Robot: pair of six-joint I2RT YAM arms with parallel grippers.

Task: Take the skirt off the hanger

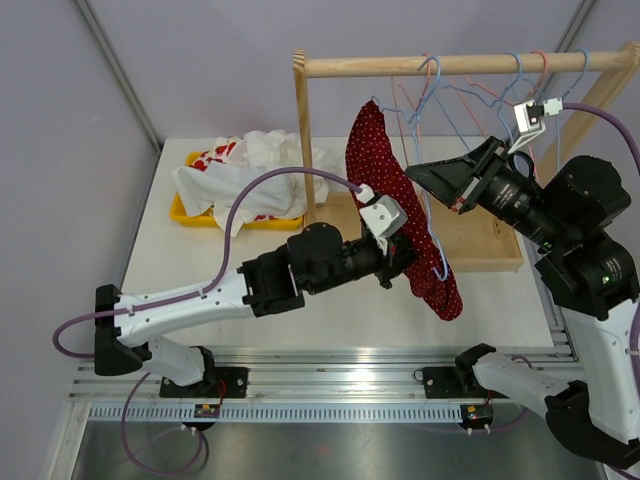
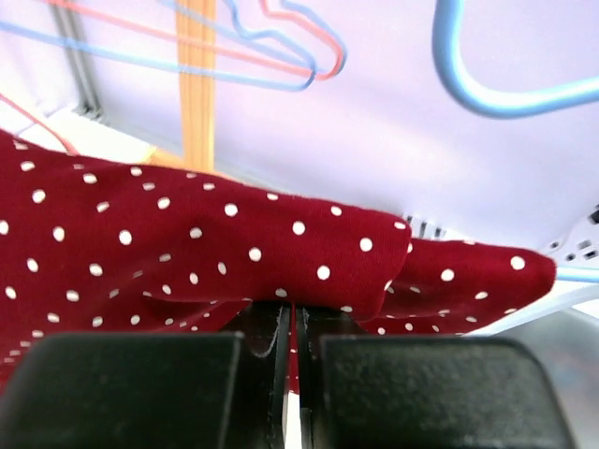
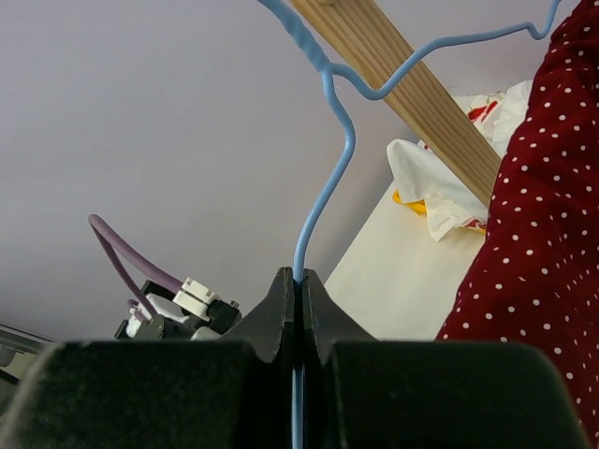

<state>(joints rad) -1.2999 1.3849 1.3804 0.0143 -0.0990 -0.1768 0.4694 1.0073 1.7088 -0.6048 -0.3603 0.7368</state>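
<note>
The dark red, white-dotted fabric skirt [image 1: 378,150] hangs draped on a light blue wire hanger [image 3: 329,159] hooked over the round wooden rail [image 1: 400,66]. The left gripper [image 2: 290,313] is pinched tight on a fold of the cloth, and the right gripper [image 3: 299,285] is clamped on the hanger's wire. I'd worry that such a thin pinch slips when pulled, or that the cloth snags and drags the hanger off the rail.
</note>
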